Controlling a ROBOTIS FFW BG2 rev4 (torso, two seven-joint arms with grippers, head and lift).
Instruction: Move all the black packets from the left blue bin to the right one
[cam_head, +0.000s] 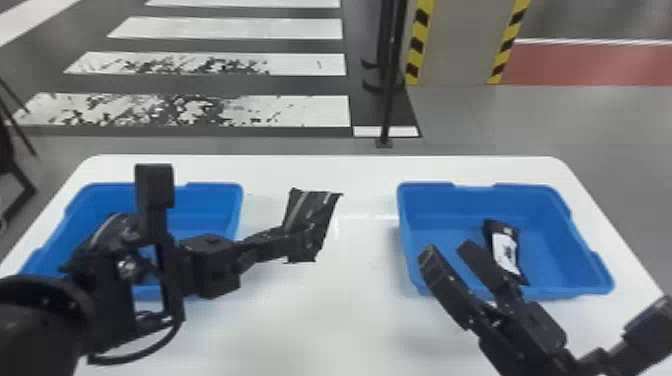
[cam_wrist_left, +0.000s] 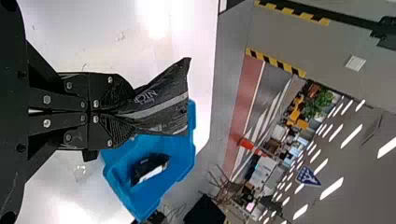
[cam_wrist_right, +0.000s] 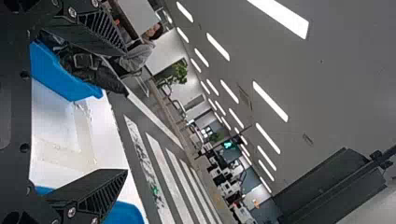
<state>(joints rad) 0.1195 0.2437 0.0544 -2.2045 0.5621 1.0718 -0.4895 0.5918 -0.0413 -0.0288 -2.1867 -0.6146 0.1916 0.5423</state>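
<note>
My left gripper (cam_head: 306, 239) is over the table between the two bins, shut on a black packet (cam_head: 311, 210). In the left wrist view, the gripper (cam_wrist_left: 132, 112) pinches one end of this packet (cam_wrist_left: 163, 105), and the rest fans out past its fingertips. Another black packet with a white label (cam_head: 505, 250) lies inside the right blue bin (cam_head: 560, 260). My right gripper (cam_head: 449, 248) stands open over that bin's near left edge; in its wrist view the gripper (cam_wrist_right: 126, 112) has nothing between its fingers. The left arm covers much of the left blue bin (cam_head: 200, 200).
Both bins stand on a white table (cam_head: 320, 310), with a gap between them. A black pole (cam_head: 390, 75) rises from the floor behind the table.
</note>
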